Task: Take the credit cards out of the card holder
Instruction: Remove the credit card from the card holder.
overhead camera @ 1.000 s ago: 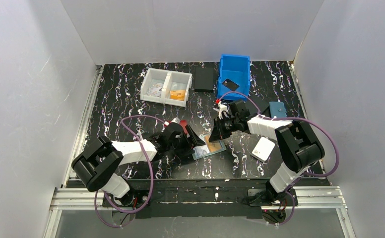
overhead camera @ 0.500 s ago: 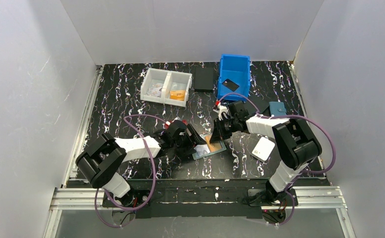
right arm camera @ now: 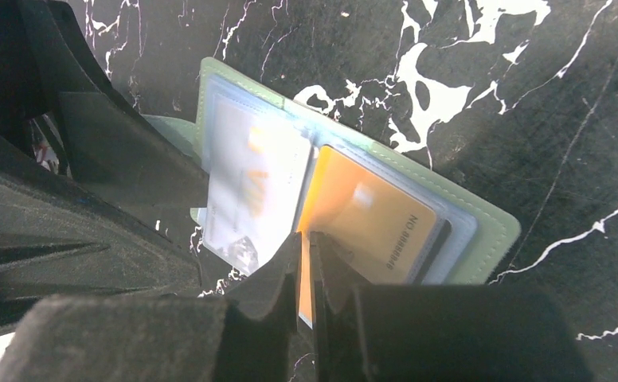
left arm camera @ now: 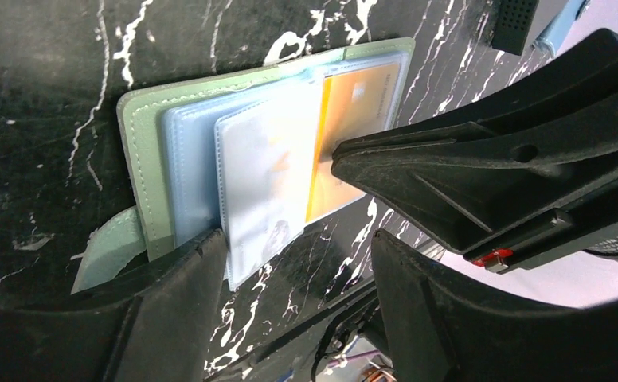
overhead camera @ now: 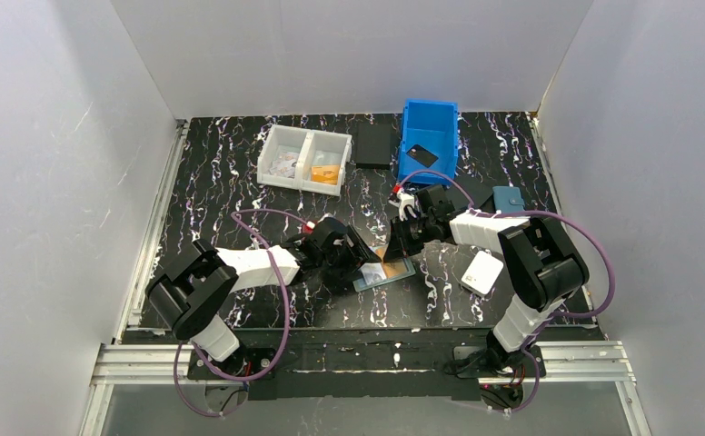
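The sage-green card holder (overhead camera: 402, 271) lies open on the table between both arms. In the right wrist view its green rim (right arm camera: 493, 231) frames clear sleeves and an orange credit card (right arm camera: 369, 215). My right gripper (right arm camera: 306, 243) is shut, its tips on that card's face, and the card sticks partly out of its pocket. My left gripper (left arm camera: 298, 247) is open, one finger (left arm camera: 186, 286) against the holder's (left arm camera: 142, 159) near-left corner, the other beside the right gripper. A clear sleeve (left arm camera: 266, 183) lies beside the orange card (left arm camera: 353, 127). A black card (overhead camera: 419, 155) lies in the blue bin.
The blue bin (overhead camera: 429, 127) stands at the back, with a black pad (overhead camera: 373, 143) and a white divided tray (overhead camera: 304, 159) to its left. A white wallet (overhead camera: 482, 271) lies in the bend of the right arm, and a blue one (overhead camera: 509, 200) behind its forearm.
My left gripper has shifted right, closer to the holder, and its jaws have narrowed a little. The right gripper stays shut against the orange card.
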Tool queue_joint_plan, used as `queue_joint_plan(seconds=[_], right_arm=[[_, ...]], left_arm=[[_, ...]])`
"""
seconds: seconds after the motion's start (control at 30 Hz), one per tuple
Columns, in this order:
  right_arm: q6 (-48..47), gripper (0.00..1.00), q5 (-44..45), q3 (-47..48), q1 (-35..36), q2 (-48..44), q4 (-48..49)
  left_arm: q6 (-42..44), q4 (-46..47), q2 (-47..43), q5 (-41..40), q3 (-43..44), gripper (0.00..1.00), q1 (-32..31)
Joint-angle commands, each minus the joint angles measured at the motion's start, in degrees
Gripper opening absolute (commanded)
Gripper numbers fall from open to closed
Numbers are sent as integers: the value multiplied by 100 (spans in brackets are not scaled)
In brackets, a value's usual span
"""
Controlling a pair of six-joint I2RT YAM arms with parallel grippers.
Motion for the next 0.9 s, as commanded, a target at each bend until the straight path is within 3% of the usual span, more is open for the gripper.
queue_joint_plan(seconds=[0.0, 0.17, 0.53, 0.87], right_arm=[[-84, 17, -216, 207, 24, -52, -54], [-40, 33, -628, 131, 23, -200, 140], [-57, 68, -645, 189, -53, -243, 65], [1, 78, -767, 175, -288, -352, 88]], left_arm=[[625, 385, -145, -109, 24, 63, -24], [780, 592, 5, 109, 130, 60, -26], [927, 1693, 381, 583, 123, 60, -25], [868, 2565, 809, 976, 224, 63, -28]])
